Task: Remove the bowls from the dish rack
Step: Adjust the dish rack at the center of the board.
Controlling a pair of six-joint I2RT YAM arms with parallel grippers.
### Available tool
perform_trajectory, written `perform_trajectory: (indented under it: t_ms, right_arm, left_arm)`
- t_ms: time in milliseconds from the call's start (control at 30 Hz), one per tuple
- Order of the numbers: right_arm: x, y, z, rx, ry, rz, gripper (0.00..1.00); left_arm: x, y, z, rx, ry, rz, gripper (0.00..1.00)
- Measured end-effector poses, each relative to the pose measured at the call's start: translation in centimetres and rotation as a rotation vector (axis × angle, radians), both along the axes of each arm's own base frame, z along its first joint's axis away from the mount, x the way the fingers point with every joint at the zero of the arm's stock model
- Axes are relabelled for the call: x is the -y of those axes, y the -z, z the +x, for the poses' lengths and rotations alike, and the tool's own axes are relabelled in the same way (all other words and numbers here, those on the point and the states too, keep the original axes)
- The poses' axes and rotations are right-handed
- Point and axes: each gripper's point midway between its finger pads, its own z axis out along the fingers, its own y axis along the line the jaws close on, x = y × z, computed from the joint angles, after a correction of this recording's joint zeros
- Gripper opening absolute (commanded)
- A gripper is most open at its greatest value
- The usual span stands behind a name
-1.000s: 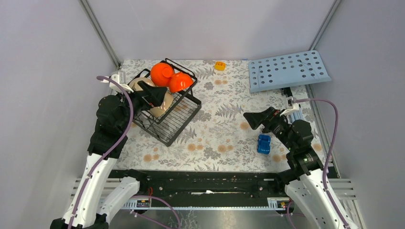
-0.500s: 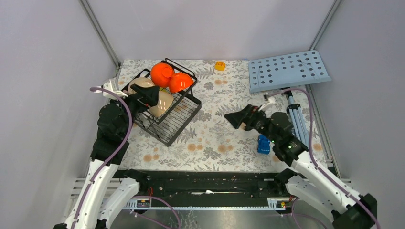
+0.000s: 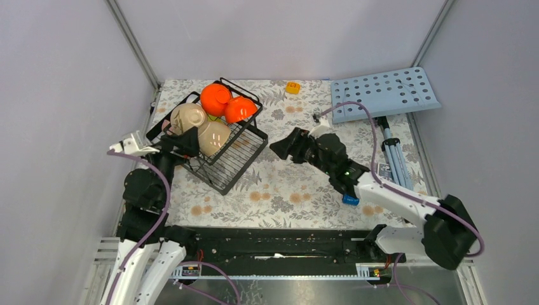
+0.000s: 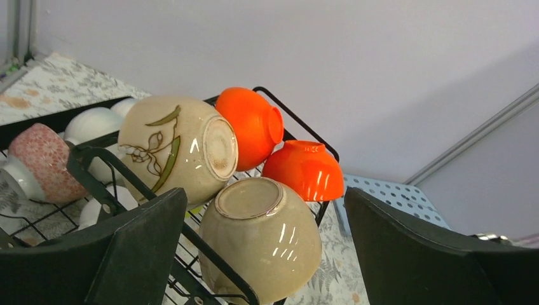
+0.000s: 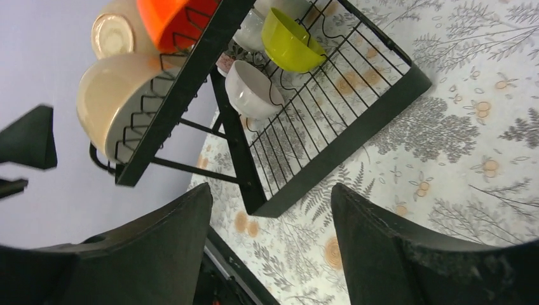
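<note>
We're looking into a robot lab test cell here, no kitchen: plain grey wall panels [image 3: 63,95] close in three sides, metal frame posts [image 3: 132,43] run up the corners, and a fern-print cloth [image 3: 292,184] covers the table. The left arm [image 3: 143,190] and right arm [image 3: 394,198] rise from a black rail [image 3: 273,241], with a dish rack [image 3: 222,168] and a blue perforated board [image 3: 384,94] laid out.
</note>
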Motion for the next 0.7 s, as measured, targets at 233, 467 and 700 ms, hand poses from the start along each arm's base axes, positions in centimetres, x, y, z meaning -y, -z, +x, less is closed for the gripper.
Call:
perform_trajectory:
  t_ms: [233, 467, 700]
  right_arm:
    - [-3.8, -0.5, 2.0, -0.094, -0.013, 0.138, 0.76]
    - [-7.5, -1.3, 2.4, -0.148, -0.055, 0.250, 0.71]
    - [-9.5, -1.2, 3.5, -0.203, -0.051, 0.347, 0.64]
  left_arm:
    - [-1.0, -0.7, -1.2, 0.065, -0.033, 0.002, 0.99]
    - [-1.4, -0.9, -1.5, 0.078, -0.053, -0.002, 0.99]
    - [-1.8, -0.7, -1.5, 0.074, -0.074, -0.004, 0.99]
